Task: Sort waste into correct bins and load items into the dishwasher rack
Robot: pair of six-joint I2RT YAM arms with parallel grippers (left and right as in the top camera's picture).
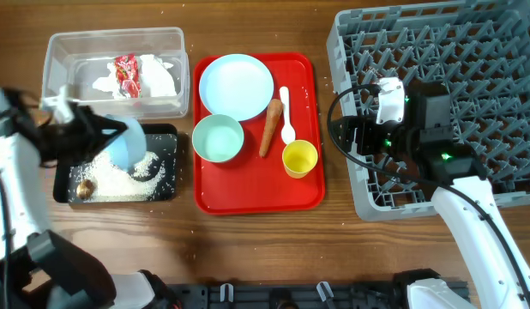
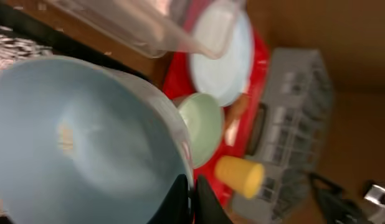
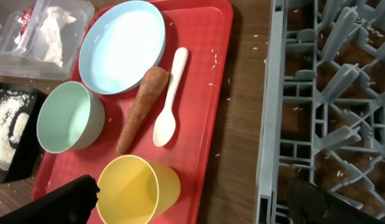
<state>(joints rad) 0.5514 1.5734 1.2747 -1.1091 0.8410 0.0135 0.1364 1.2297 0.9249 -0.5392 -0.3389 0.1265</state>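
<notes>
Left claw (image 2: 191,200): clamped on the rim of the light blue bowl (image 1: 128,142), which is tipped over the black tray (image 1: 169,136) on the left.
Right claw (image 3: 192,190): jaws wide apart, holding nothing, at the left edge of the dishwasher rack (image 1: 471,51).
Done: napkin (image 1: 158,77) and red wrapper (image 1: 126,73) are in the clear tub (image 1: 55,51); rice (image 1: 119,180) and brown lump (image 1: 86,187) are in the black tray.
Left to do: carrot stick (image 1: 270,127) unsorted; plate (image 1: 237,86), green bowl (image 1: 218,139), yellow cup (image 1: 300,159) and spoon (image 1: 286,112) wait on the red tray (image 1: 248,184); nothing racked yet.
Writing: none readable; the wrapper's print is too small.
</notes>
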